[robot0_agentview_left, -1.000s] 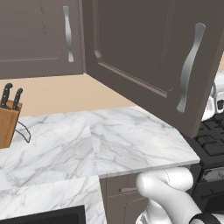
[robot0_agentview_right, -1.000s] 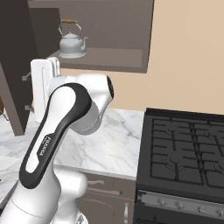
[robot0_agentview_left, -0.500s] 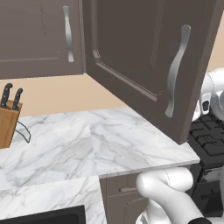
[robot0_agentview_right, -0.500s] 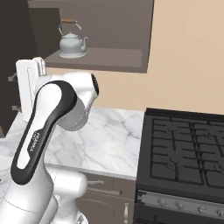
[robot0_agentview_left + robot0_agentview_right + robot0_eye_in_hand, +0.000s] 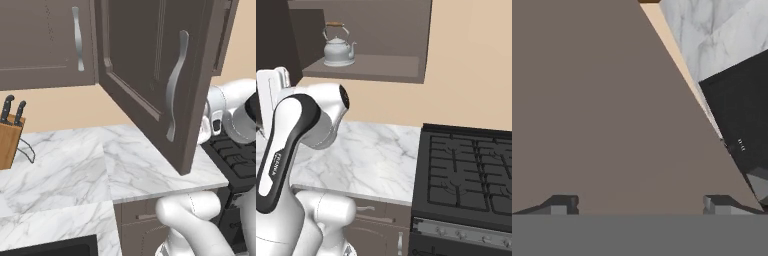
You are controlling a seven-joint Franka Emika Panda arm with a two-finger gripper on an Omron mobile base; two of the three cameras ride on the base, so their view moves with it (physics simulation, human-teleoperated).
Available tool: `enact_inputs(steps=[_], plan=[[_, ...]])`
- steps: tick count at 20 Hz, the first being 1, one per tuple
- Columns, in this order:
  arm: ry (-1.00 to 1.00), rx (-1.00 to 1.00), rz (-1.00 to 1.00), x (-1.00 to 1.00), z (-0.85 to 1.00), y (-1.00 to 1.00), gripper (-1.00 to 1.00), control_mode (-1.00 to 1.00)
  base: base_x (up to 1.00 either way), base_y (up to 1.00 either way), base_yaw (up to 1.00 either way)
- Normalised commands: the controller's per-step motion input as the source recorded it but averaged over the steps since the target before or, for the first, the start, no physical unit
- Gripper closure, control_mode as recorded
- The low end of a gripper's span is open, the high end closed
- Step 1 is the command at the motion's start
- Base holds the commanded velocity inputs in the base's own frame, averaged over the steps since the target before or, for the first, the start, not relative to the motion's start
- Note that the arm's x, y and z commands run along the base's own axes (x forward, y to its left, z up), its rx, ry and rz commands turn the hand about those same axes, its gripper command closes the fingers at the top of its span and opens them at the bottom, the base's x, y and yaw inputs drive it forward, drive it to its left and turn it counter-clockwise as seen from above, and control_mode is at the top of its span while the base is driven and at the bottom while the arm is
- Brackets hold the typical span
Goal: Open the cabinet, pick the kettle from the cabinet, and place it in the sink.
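— Standing where, that kettle [image 5: 338, 47]?
— Upright on the shelf inside the cabinet [image 5: 376, 67], whose door [image 5: 160, 75] hangs swung out over the marble surface [image 5: 90, 165].
— And the tool [image 5: 641, 204]?
— Spread wide, empty, facing the door's flat panel.

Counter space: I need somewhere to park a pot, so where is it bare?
Bare marble counter runs from the knife block to the stove. The open cabinet door overhangs its stove end. Beside the kettle, the shelf is free.
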Motion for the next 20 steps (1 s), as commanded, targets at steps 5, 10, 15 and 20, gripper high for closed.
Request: enact_inputs(steps=[5, 10, 15, 20], plan=[[0.00, 0.00, 0.00, 0.00, -0.04, 0.41, -1.00, -1.00, 0.00, 0.00, 0.00], [0.00, 0.00, 0.00, 0.00, 0.00, 0.34, -1.00, -1.00, 0.00, 0.00, 0.00], [0.00, 0.00, 0.00, 0.00, -0.03, 0.38, -1.00, -1.00, 0.00, 0.00, 0.00], [0.00, 0.00, 0.00, 0.00, -0.03, 0.36, -1.00, -1.00, 0.00, 0.00, 0.00]])
